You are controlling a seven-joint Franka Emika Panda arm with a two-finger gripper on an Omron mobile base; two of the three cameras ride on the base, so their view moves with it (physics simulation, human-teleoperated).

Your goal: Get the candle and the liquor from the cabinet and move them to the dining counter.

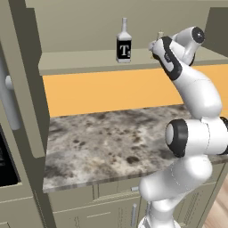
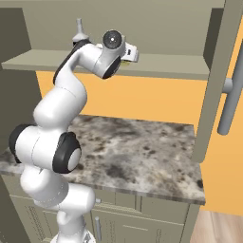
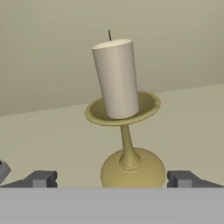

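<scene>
Nothing has been moved yet: the candle (image 3: 118, 94) and the liquor (image 1: 124, 43) stand in the cabinet (image 1: 89, 60), the candle framed between spread jaws.

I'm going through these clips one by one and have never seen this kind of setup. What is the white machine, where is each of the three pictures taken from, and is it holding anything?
The white machine is a jointed robot arm in a computer-drawn kitchen. Two pictures come from cameras on its base, behind it to the left and to the right; both look over a marble worktop at an open wall cabinet. The third comes from a camera on the hand, looking along the pincer.

On the cabinet shelf stands a clear bottle with a black label, and to its right a cream candle on a small brass stand. The arm is reaching up to the candle. In the hand picture the two dark fingertips sit wide apart on either side of the stand's base without touching it, so the pincer is open and nothing is held yet.
</scene>
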